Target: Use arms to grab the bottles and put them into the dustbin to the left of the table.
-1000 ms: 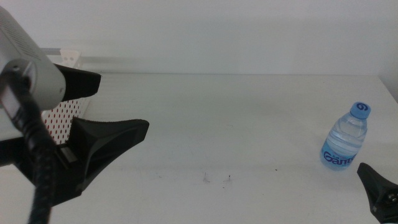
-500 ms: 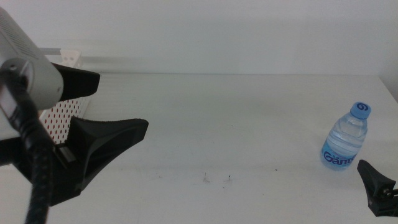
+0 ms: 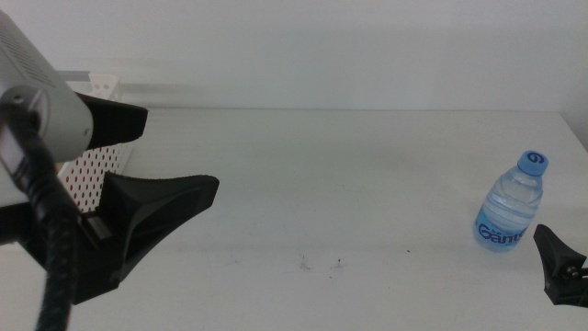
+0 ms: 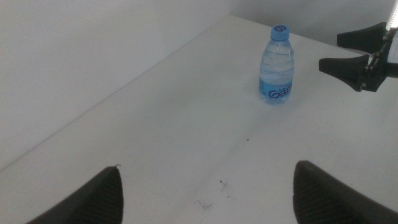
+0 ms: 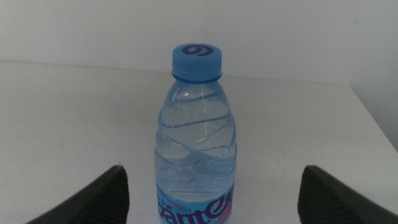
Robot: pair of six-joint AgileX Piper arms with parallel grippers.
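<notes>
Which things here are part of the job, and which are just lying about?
Job:
- water bottle, upright at the table's right side
- dustbin, at the left
- right gripper, open near the bottle
- left gripper, open near the dustbin

Lying about:
- only tiny dark specks on the table

The water bottle (image 5: 196, 143), sitting just ahead of the right gripper (image 5: 208, 186) jaws, was clear glossy plastic with ribbed swirls, a smooth blue plastic cap (image 5: 198, 60) and a shiny printed label (image 3: 502, 239). The worktop (image 3: 367, 184) looked plain matt white, smooth apart from a few tiny dark specks. The left gripper (image 3: 138, 165) was matt black plastic, its housing (image 3: 41, 119) a smooth light grey. Behind it the dustbin (image 3: 92, 161) was white perforated plastic.
</notes>
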